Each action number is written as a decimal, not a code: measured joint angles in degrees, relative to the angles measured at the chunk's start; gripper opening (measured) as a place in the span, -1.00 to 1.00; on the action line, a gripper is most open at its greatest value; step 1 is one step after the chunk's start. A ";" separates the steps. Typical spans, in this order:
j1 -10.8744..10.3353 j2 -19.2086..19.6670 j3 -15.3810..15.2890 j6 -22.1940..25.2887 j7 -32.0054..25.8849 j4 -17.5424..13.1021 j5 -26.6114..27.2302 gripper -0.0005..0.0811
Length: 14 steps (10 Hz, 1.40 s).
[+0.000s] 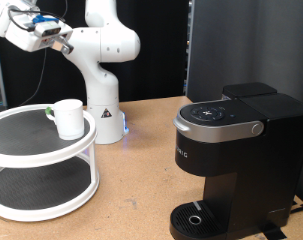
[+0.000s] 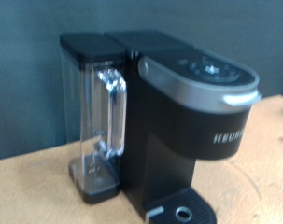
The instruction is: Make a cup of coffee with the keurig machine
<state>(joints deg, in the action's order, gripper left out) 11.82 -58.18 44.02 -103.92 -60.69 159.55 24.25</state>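
The cup (image 1: 68, 117), a small white mug, stands on the top shelf of a round white two-tier stand (image 1: 41, 160) at the exterior view's left. The keurig machine (image 1: 236, 155) is black with a silver-trimmed lid that is down, at the exterior view's right; its round drip tray (image 1: 196, 218) is bare. The wrist view shows the machine (image 2: 188, 121) from a distance with its clear water tank (image 2: 99, 121). My gripper (image 1: 63, 42) hangs high at the exterior view's top left, above the stand, with nothing seen between its fingers. No fingers show in the wrist view.
The white arm base (image 1: 103, 110) stands behind the stand on a wooden table (image 1: 141, 190). A dark panel (image 1: 246, 45) rises behind the machine.
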 joint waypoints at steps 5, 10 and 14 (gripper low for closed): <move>-0.01 4.12 0.18 2.77 2.39 -1.70 -4.29 -0.97; 0.00 5.14 0.46 1.67 0.51 -2.51 -5.43 -0.97; -0.08 7.20 1.20 8.22 0.75 -6.80 -8.22 -0.97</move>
<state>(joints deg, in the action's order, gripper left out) 11.73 -50.98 45.22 -95.70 -59.94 152.75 16.03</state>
